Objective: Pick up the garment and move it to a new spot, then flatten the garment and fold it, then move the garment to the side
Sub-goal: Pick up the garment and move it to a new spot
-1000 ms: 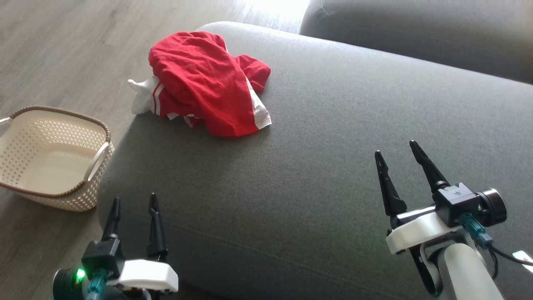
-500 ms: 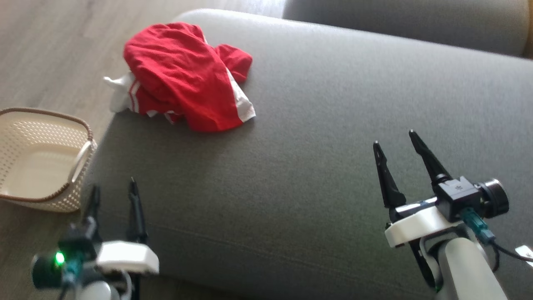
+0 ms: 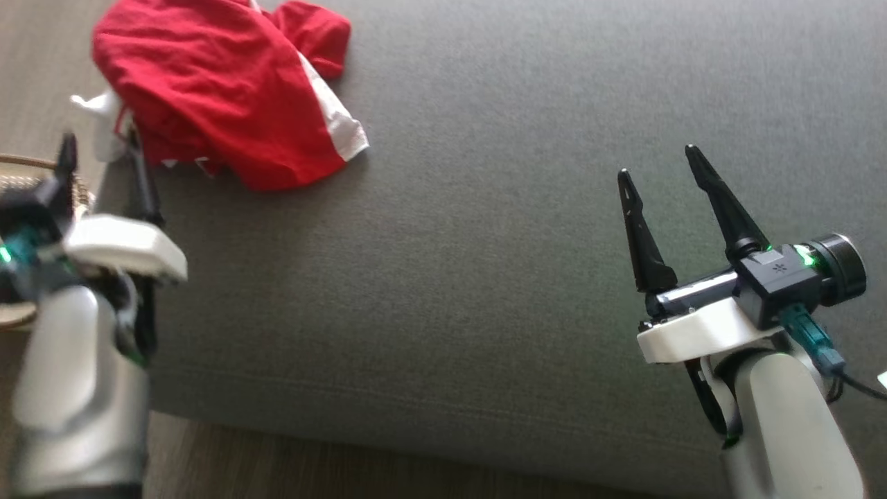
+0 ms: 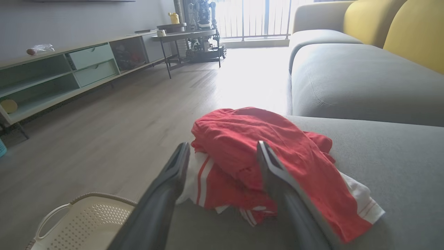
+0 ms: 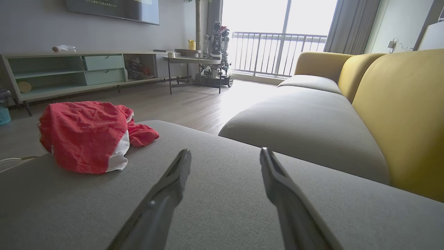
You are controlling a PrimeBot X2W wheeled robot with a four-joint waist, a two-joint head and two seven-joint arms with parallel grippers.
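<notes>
Grey fabric sofa cushion (image 3: 485,242) carries the crumpled red garment with white trim (image 3: 208,90) at its far left corner. Just beside it, the left gripper (image 3: 100,142) hovers, fingers spread wide and empty. The right gripper (image 3: 658,163), equally spread and empty, hangs well apart at near right.

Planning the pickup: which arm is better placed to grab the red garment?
Left. The open left gripper points at the red garment, close by; the right gripper, also open, hovers over the sofa cushion, farther away.

Crumpled red garment (image 3: 215,97) with white trim, heaped at cushion's corner
</notes>
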